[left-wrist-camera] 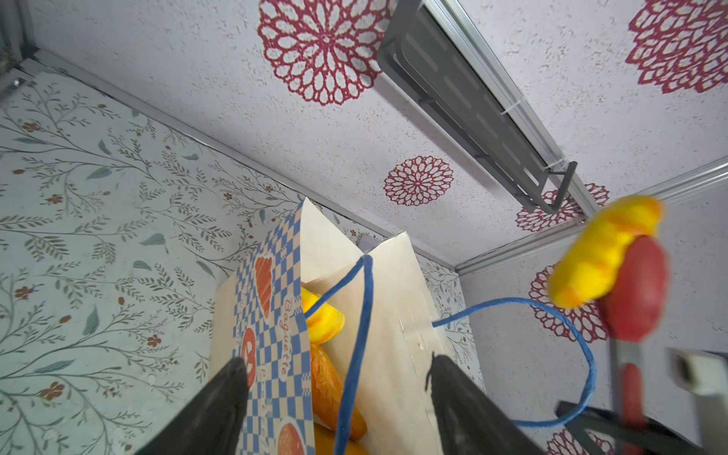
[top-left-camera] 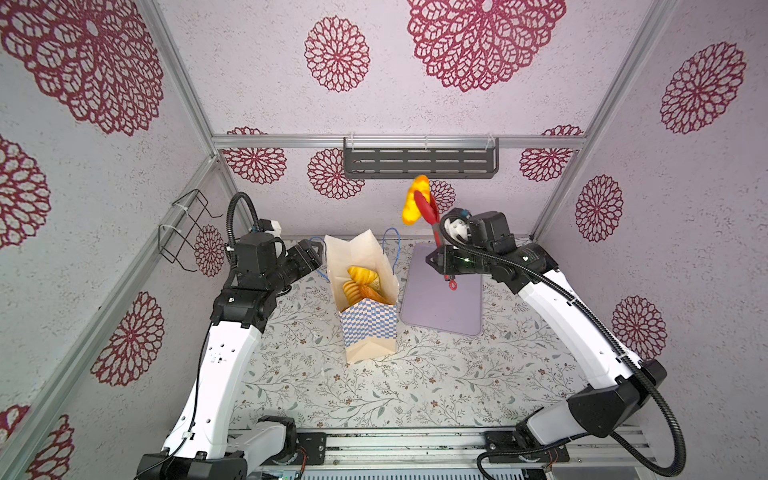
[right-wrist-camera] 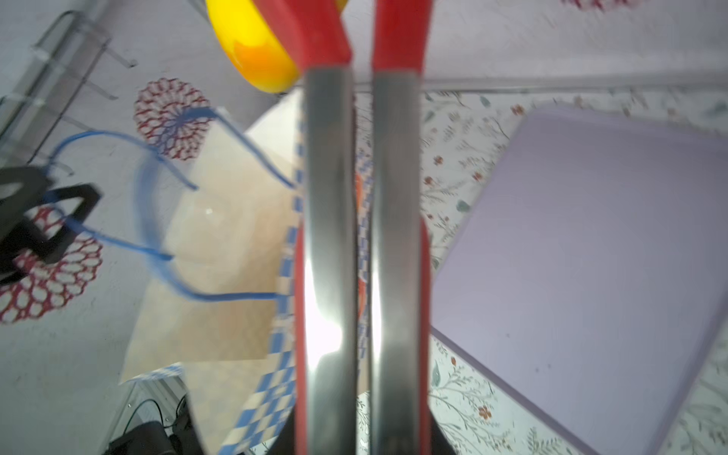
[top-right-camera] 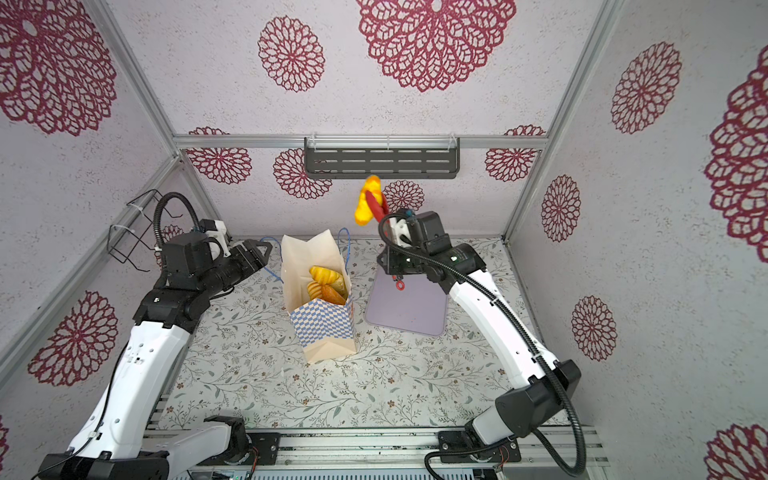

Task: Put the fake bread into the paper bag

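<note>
The paper bag point(top-left-camera: 368, 328) point(top-right-camera: 322, 326) stands upright in the middle of the table, with several pieces of fake bread point(top-left-camera: 362, 282) point(top-right-camera: 326, 282) inside. My right gripper point(top-left-camera: 441, 259) point(right-wrist-camera: 362, 433) is shut on red tongs point(top-left-camera: 428, 214) point(right-wrist-camera: 331, 197). The tongs pinch one yellow piece of fake bread point(top-left-camera: 415, 199) point(top-right-camera: 366, 199) point(left-wrist-camera: 602, 252) high over the bag's far right corner. My left gripper point(top-left-camera: 318, 253) point(left-wrist-camera: 338, 362) is open at the bag's left rim. A blue cord handle point(left-wrist-camera: 364, 315) runs loose between its fingers.
A flat lilac tray point(top-left-camera: 444, 307) point(right-wrist-camera: 591, 256) lies right of the bag, under the right gripper. A dark slotted shelf point(top-left-camera: 419, 162) hangs on the back wall behind the raised bread. A wire holder point(top-left-camera: 185, 232) is fixed to the left wall.
</note>
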Robot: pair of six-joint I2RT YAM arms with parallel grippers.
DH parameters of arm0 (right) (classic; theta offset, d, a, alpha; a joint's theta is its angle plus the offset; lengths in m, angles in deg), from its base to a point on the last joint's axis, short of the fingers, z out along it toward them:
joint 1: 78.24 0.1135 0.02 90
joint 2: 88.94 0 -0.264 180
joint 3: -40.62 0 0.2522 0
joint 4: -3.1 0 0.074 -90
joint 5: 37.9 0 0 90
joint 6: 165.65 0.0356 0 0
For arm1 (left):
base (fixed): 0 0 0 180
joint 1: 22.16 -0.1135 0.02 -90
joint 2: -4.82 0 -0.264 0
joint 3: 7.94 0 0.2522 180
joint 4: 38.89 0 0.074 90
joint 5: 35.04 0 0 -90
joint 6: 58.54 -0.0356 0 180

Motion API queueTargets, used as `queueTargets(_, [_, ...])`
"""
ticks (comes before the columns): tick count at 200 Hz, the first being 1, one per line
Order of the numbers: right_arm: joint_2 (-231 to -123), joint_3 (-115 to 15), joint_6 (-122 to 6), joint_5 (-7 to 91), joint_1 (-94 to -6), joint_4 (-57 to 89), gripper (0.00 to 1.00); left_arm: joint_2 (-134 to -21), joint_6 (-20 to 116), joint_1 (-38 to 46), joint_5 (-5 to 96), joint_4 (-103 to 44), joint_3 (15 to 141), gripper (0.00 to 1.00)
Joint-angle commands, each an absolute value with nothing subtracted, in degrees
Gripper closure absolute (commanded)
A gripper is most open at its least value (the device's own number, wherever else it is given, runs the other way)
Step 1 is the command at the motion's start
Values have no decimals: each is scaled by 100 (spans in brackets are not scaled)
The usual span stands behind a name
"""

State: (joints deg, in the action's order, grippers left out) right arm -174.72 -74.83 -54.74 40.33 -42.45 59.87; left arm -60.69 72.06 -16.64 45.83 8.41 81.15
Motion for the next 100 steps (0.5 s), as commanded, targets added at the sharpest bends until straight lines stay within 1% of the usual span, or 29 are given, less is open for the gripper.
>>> queueTargets(1, [-17380,-7980,-6223,4250,-3659,6136,84,-5795,7224,-1743,5140,1037,8273,20])
queueTargets(26, [-17520,-7972,-6370,4087,-3279,6189,84,-5593,7248,-1793,5488,1142,8212,18])
queueTargets(58, [-17772,-7893,-6570,4445,-2840,6585,85,-5391,7285,-1855,5585,1220,8080,16])
queueTargets(80, [-17781,-7628,-6572,4661,-2736,6677,85,-5371,7296,-1855,5499,1267,8027,19])
queueTargets(100, [-17702,-7352,-6550,4699,-2717,6621,81,-5397,7308,-1855,5430,1283,7991,22])
